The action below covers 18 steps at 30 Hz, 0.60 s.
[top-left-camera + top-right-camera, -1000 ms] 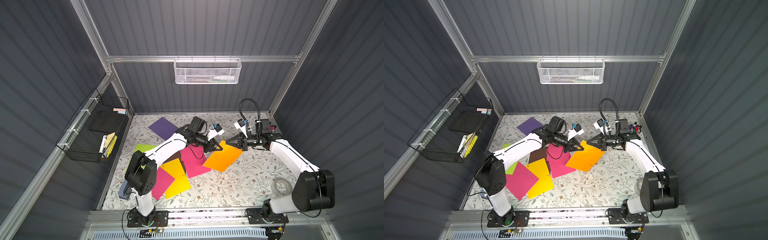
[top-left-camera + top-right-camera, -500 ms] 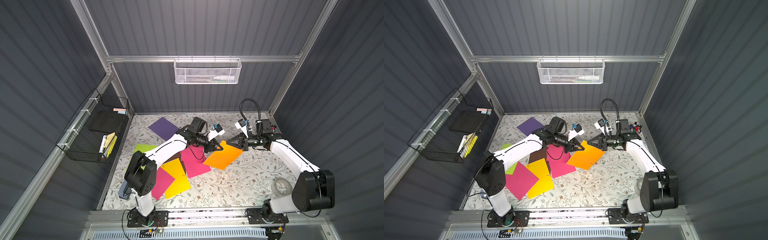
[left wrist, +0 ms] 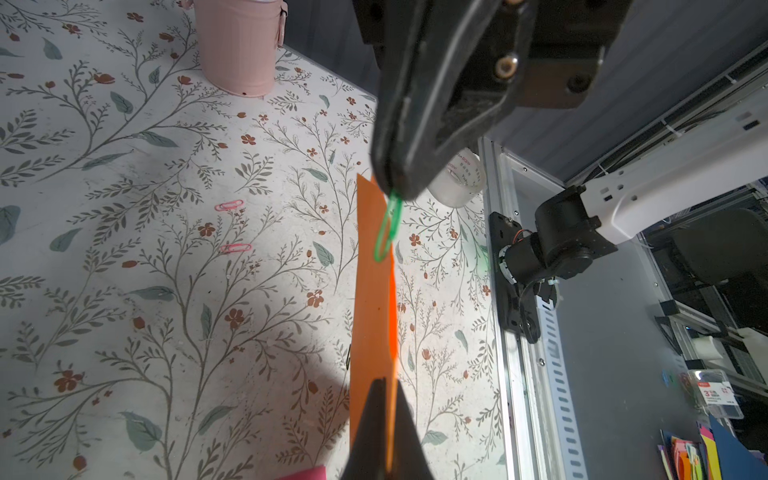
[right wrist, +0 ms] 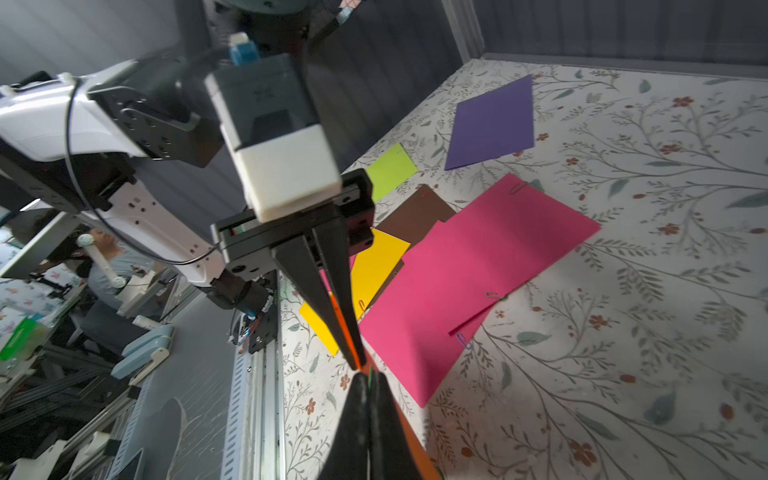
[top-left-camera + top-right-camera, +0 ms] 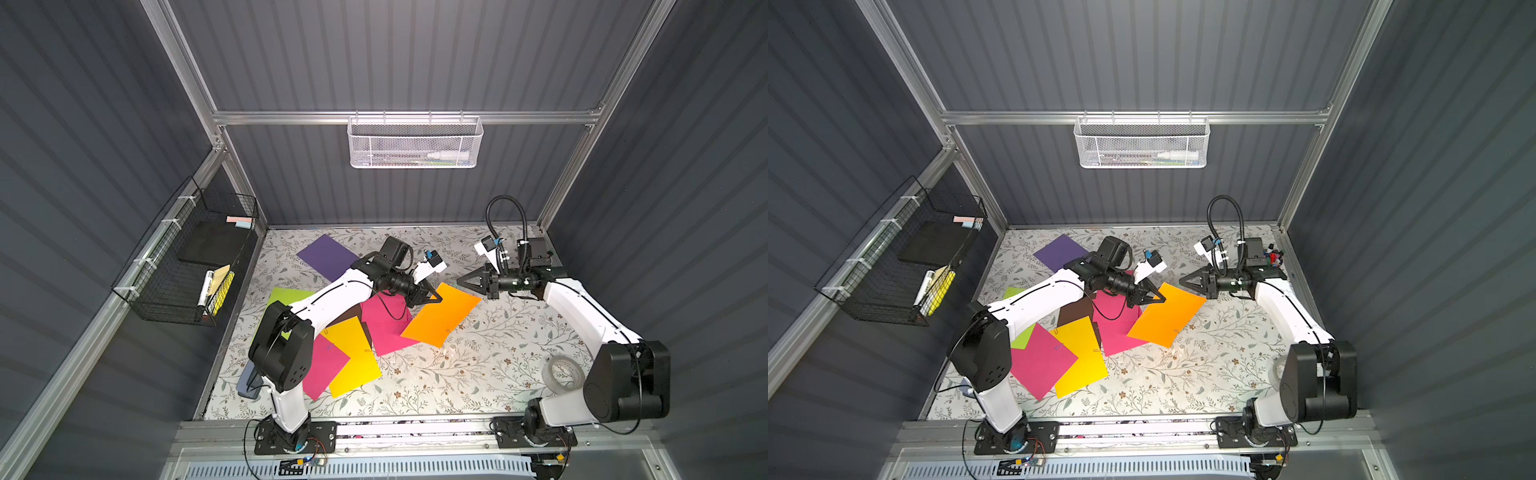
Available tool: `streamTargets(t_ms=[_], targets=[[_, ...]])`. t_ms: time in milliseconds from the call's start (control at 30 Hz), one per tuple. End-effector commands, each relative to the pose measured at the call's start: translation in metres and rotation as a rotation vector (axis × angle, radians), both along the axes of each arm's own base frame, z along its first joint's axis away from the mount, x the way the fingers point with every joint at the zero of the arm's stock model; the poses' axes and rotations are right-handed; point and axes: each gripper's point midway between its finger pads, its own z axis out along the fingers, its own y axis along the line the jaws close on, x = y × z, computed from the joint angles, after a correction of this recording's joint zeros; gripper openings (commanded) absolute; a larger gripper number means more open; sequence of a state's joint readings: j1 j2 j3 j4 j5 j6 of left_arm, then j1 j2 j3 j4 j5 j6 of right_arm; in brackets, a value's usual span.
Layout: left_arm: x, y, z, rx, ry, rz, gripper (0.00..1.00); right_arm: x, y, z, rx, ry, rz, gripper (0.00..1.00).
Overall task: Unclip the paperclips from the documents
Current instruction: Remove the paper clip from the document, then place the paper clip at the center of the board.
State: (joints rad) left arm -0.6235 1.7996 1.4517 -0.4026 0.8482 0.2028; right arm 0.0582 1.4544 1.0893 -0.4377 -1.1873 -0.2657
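Pinched one corner of the orange sheet (image 5: 442, 316) with the left end effector (image 5: 436, 297), pressed together tight on the paper. Held that end up off the table (image 5: 478, 353) and left the far end down on it. Pinched a green paperclip (image 3: 388, 226) by its top with the right end effector (image 5: 459, 281), also pressed together tight, just beside the raised edge of the sheet and close to the left one. Could not tell if the clip sat on the paper or hung just in front of it. Saw two pink paperclips (image 3: 228, 205) loose on the table, near each other. Saw magenta sheets (image 4: 478, 257) lying flat with small clips (image 4: 494, 296) on their edges, one partly under the orange sheet. Saw more flat paper around them: a yellow sheet (image 5: 353, 353), a brown sheet (image 4: 415, 212), a lime green sheet (image 4: 390, 168) and a purple sheet (image 5: 326, 255) farther back.
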Motion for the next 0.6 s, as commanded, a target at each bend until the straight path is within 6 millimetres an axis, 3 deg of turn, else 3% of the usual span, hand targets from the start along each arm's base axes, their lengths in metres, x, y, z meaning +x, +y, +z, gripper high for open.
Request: streamTargets(t_ms=[0, 133, 300, 400, 467, 567], targets=[[-0.002, 0.005, 0.013, 0.0, -0.006, 0.006, 0.0, 0.029, -0.019, -0.033, -0.084, 0.104, -0.151, 0.01], [-0.001, 0.004, 0.017, -0.004, -0.014, 0.007, 0.0, 0.049, -0.043, -0.08, -0.173, 0.276, -0.32, 0.02], [0.0, 0.003, 0.026, -0.016, -0.027, 0.0, 0.0, 0.051, -0.061, -0.137, -0.273, 0.499, -0.42, 0.03], [0.0, 0.002, 0.034, -0.031, -0.042, -0.007, 0.0, 0.052, -0.068, -0.159, -0.302, 0.581, -0.46, 0.04], [0.0, 0.001, 0.036, -0.036, -0.048, -0.007, 0.0, 0.052, -0.07, -0.166, -0.317, 0.608, -0.471, 0.1], [0.0, 0.001, 0.038, -0.042, -0.051, -0.008, 0.0, 0.05, -0.076, -0.172, -0.371, 0.621, -0.491, 0.32]])
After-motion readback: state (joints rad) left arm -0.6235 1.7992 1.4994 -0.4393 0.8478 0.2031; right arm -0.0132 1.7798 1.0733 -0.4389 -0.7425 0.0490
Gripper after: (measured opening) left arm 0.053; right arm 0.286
